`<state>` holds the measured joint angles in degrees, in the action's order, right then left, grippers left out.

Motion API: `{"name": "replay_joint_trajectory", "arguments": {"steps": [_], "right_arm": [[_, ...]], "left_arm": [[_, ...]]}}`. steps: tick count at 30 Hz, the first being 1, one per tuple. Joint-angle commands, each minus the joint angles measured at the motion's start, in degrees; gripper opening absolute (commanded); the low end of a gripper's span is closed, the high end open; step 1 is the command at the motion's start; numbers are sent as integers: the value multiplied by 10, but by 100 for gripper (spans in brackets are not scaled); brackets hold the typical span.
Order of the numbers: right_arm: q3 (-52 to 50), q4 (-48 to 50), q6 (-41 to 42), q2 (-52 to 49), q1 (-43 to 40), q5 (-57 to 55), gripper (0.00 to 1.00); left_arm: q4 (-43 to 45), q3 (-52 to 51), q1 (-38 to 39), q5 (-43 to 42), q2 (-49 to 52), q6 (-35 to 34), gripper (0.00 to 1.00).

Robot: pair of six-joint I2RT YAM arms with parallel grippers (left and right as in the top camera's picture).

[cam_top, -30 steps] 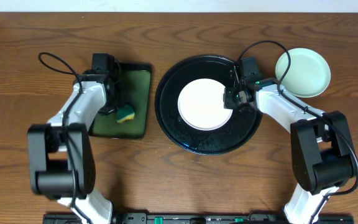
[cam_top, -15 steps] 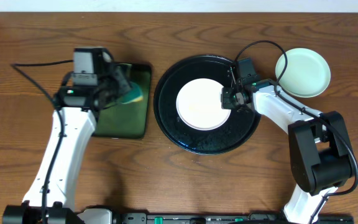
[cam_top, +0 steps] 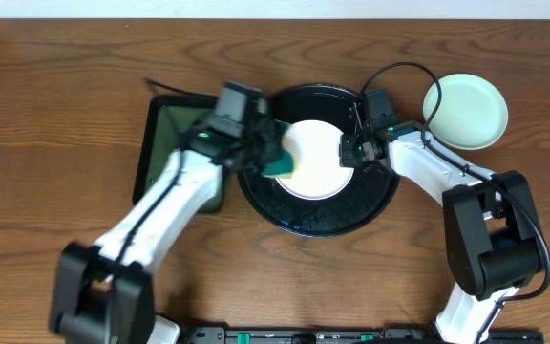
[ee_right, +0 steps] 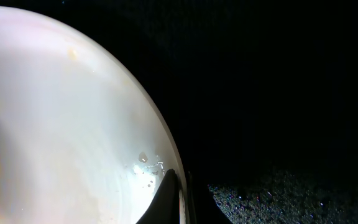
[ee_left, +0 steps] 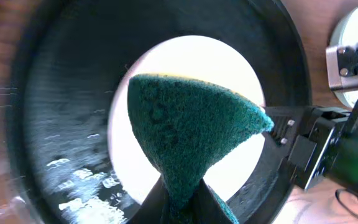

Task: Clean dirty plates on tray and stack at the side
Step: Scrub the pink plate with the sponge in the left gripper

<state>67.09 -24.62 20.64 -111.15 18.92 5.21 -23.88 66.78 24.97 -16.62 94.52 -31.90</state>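
A white plate (cam_top: 318, 162) lies in the round black tray (cam_top: 332, 220); it also shows in the left wrist view (ee_left: 229, 68) and the right wrist view (ee_right: 55, 124), with faint yellowish smears. My right gripper (cam_top: 351, 153) is shut on the plate's right rim (ee_right: 178, 186). My left gripper (cam_top: 273, 158) is shut on a green sponge (cam_top: 280, 164) and holds it over the plate's left part; the sponge (ee_left: 185, 124) shows in the middle of the left wrist view. A pale mint plate (cam_top: 466, 110) sits on the bare wood at the right of the tray.
A rectangular dark green tray (cam_top: 165, 134) lies left of the black tray, partly under my left arm. The black tray's floor is wet (ee_left: 73, 186). Cables arc above the right arm.
My left arm has swung right from the green tray, carrying the sponge over the white plate. The right gripper stays on the plate's rim.
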Motion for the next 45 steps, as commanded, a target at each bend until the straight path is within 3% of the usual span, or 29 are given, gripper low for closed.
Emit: {"name": "replay_joint_trajectory", "arguments": {"steps": [1,6,11,16,22,30,34,38,41,45], "right_arm": [[-17,-5,6,-24,14,22,1],[-17,-5,6,-24,14,22,1],[-17,-5,6,-24,14,22,1],[-18,-10,5,-24,14,22,1],[-18,-11,5,-24,14,22,1],[-19,-11,5,-24,14,22,1],[-19,-9,6,-24,14,22,1],[-19,0,8,-24,14,22,1],[-19,0,12,-24,14,22,1],[-19,0,12,-24,14,22,1]], "left_arm": [[44,3,36,-7,51,-45,8],[144,3,75,1,117,-87,8],[193,3,106,116,168,-123,8],[146,3,114,255,182,-120,8],[74,3,101,388,179,-63,8],[42,3,93,501,127,-32,8],[71,3,93,443,81,-33,8],[129,3,94,250,85,-36,7],[176,3,97,153,105,-79,8],[209,3,100,146,143,-109,8]]}}
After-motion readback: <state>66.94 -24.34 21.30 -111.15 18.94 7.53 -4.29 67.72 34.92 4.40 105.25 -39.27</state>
